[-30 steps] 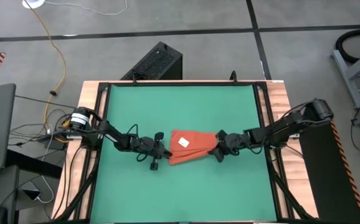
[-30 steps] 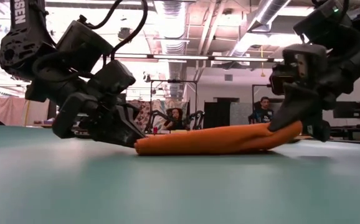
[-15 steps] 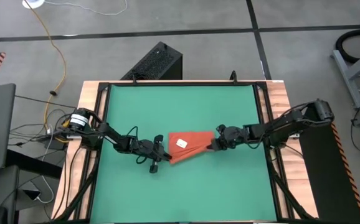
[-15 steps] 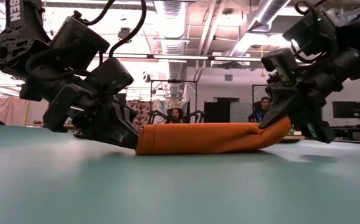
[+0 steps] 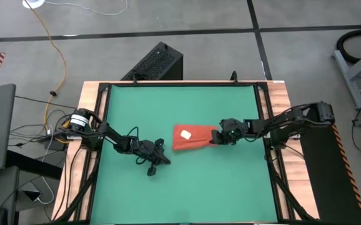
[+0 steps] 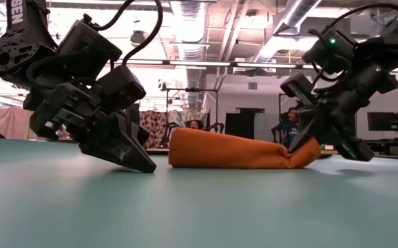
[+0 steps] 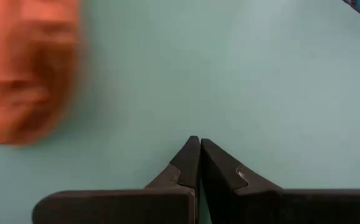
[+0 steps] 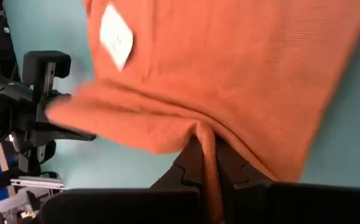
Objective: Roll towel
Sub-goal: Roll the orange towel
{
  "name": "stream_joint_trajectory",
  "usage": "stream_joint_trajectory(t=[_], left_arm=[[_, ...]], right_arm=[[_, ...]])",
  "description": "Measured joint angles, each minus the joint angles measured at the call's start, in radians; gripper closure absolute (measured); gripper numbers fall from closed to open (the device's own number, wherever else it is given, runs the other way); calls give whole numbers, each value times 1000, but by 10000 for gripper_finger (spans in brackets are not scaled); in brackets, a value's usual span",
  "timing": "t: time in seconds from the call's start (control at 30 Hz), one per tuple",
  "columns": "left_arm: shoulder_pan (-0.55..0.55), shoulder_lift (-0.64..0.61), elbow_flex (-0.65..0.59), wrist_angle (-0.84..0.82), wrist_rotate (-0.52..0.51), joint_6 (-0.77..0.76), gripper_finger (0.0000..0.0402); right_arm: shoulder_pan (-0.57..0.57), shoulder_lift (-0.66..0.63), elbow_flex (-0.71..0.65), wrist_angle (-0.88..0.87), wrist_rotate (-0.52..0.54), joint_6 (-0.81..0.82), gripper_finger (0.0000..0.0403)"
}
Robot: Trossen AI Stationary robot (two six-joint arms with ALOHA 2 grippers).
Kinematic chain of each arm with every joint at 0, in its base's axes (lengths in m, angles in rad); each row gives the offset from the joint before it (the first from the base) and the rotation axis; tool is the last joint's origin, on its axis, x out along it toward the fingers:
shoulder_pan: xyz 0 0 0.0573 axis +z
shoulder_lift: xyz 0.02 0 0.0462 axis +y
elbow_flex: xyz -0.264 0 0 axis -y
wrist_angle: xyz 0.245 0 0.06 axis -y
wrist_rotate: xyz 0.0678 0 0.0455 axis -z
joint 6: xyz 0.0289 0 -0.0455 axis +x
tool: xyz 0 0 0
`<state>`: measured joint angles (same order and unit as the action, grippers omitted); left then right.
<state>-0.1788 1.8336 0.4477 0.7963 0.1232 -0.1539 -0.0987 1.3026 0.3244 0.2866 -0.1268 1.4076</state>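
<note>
The orange-red towel [image 5: 193,138] lies folded on the green mat [image 5: 180,187], right of centre, its small white tag [image 5: 185,134] facing up. My right gripper [image 5: 218,137] is shut on the towel's right end. My left gripper [image 5: 163,160] is shut and empty, low over the mat just left of and nearer than the towel. In the low view the towel [image 6: 230,151] rests on the mat along its underside, with my left gripper [image 6: 147,167] apart from its left end. My right gripper pinches a bunched fold at the towel's right end [image 8: 206,148] between its two fingers, coming from the table's right side and slanting down. That end [image 6: 302,154] sits just off the mat, and the rest of the towel lies on the mat.
A black frame [image 5: 96,125] borders the mat on all sides. A black box [image 5: 155,62] stands on the floor beyond the far edge. People [image 6: 292,124] show far back in the room. Bare mat lies far and near of the towel.
My right gripper has moved toward the far edge and a little right, drawing the towel with it, so the towel has slid away from my left gripper and bunched into a more compact shape. My left gripper has come away from the towel's left end and drawn slightly nearer.
</note>
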Motion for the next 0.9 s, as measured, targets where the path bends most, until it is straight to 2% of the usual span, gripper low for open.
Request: stream_joint_trajectory(t=[0.13, 0.23, 0.47, 0.67, 0.8, 0.9], left_arm=[[-2, -1, 0, 5, 3, 12, 402], [-12, -9, -1, 24, -37, 63, 402], [-20, -41, 70, 65, -297, 350, 402], [4, -32, 120, 38, -322, 485, 402], [50, -32, 122, 53, -394, 525, 402], [97, -32, 123, 75, -354, 534, 402]], right_arm=[[-30, 0, 0, -1, -31, 0, 382], [-44, 0, 0, -8, -56, -5, 382], [-50, 0, 1, -26, -86, -28, 382], [-50, 0, 1, -25, -86, -57, 382], [-50, 0, 1, -28, -86, -73, 382], [-54, 0, 1, -33, -87, -78, 382]])
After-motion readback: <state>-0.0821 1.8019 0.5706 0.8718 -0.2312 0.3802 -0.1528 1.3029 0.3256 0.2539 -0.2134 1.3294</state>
